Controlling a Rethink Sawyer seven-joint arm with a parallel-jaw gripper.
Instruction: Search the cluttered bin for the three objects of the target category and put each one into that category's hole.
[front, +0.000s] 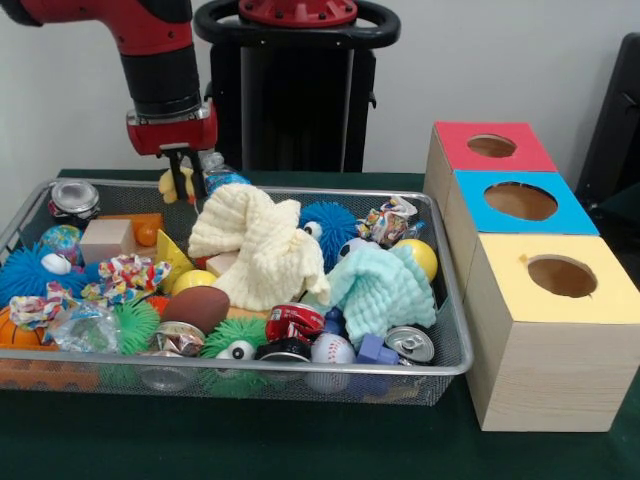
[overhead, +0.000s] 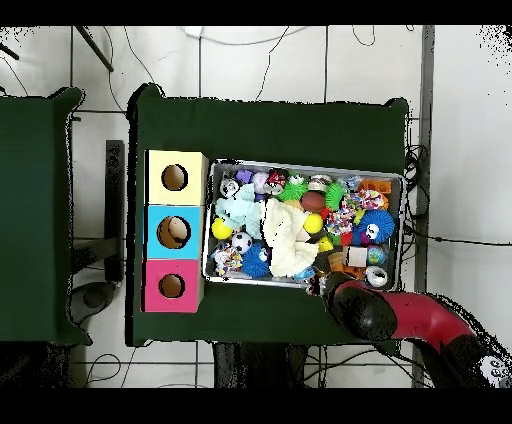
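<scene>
The red and black robot arm (front: 160, 60) descends over the far rim of a silver wire-mesh bin (front: 455, 350) standing on a dark green tablecloth (front: 300, 440). Its dark gripper (front: 184, 185) hangs just above the bin's far edge, close to a small yellow toy (front: 170, 184) and a clear plastic bottle with a blue label (front: 218, 172); whether the fingers are spread or pressed together cannot be told from either view.

The bin holds mixed clutter. A cream knitted cloth (front: 255, 245) lies heaped at the centre, with a mint-green knitted cloth (front: 380, 290) beside it. Around them lie a blue spiky ball with eyes (front: 328, 228), a brown toy football (front: 196, 308), a white baseball (front: 332, 350), a yellow ball (front: 420, 255), a crushed red drink can (front: 293, 322), a silver can end (front: 410, 343), a second silver can (front: 74, 198), a pale wooden block (front: 106, 238) and a green spiky ball (front: 135, 325).

Just beside the bin stands a row of three light wooden boxes, each with a round hole in its top: a red-topped box (front: 490, 148), a blue-topped box (front: 520, 203) and a yellow-topped box (front: 560, 278). The overhead view shows the three boxes touching in line along one short side of the bin.
</scene>
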